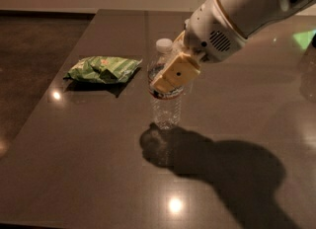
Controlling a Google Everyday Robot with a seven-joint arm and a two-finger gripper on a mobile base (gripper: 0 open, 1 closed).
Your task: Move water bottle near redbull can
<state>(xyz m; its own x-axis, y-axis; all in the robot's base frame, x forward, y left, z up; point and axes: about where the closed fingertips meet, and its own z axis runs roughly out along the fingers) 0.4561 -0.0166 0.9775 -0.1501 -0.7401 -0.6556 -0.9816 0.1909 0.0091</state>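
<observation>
The water bottle (166, 105) is clear and ribbed, with a white cap and a label band. It stands upright near the middle of the dark table (98, 164). My gripper (167, 81) reaches in from the upper right and is shut on the bottle at its label band. A tan finger (176, 73) covers the front of the bottle's upper half. The bottle's base is at or just above the table, right over its shadow. The redbull can is out of view.
A green snack bag (103, 69) lies on the table to the left of the bottle. The table's left edge runs diagonally from the far centre to the near left, with dark floor beyond it. My white arm (247, 11) fills the upper right.
</observation>
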